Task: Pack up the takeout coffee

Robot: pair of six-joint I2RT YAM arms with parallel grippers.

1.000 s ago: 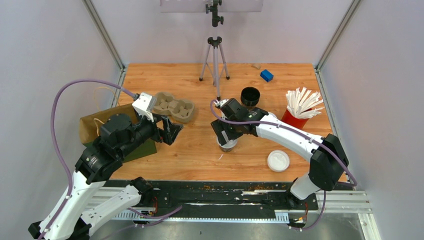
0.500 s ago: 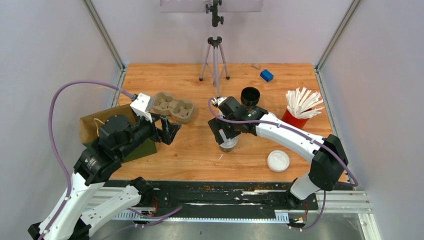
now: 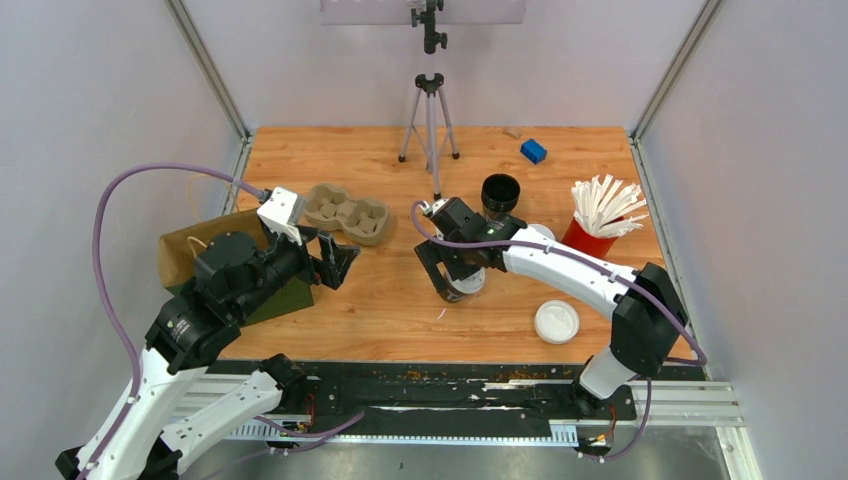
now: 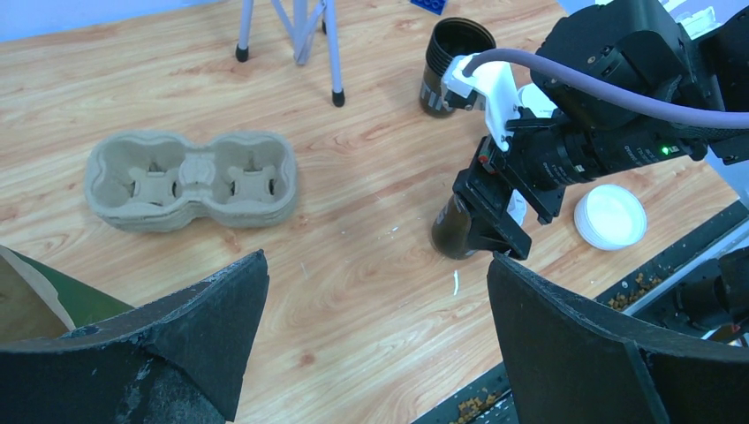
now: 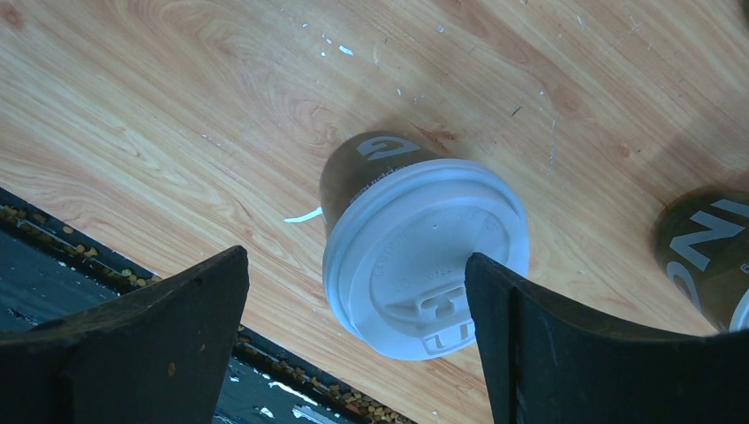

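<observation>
One takeout coffee (image 5: 424, 256), a dark cup with a white lid, leans over to the right on the table (image 3: 390, 300), also visible in the top view (image 3: 468, 284) and the left wrist view (image 4: 452, 231). My right gripper (image 5: 356, 261) hangs over it, open, its fingers on either side of the lid; the right finger is close to the rim. A second takeout coffee (image 5: 707, 265) stands to the right of it (image 3: 541, 232), largely behind the right arm. My left gripper (image 4: 378, 265) is open and empty above bare wood at the left (image 3: 335, 262).
A pulp cup carrier (image 3: 345, 213) lies at back left, a brown paper bag (image 3: 190, 250) beside the left arm. A stack of black lidless cups (image 3: 500, 192), a red cup of white sticks (image 3: 600, 215), a loose white lid (image 3: 556, 321), a blue block (image 3: 533, 151) and a tripod (image 3: 430, 110) stand around.
My right gripper has shifted slightly left over the lidded cup, and its jaws stand a little wider. The left gripper has drifted slightly to the left.
</observation>
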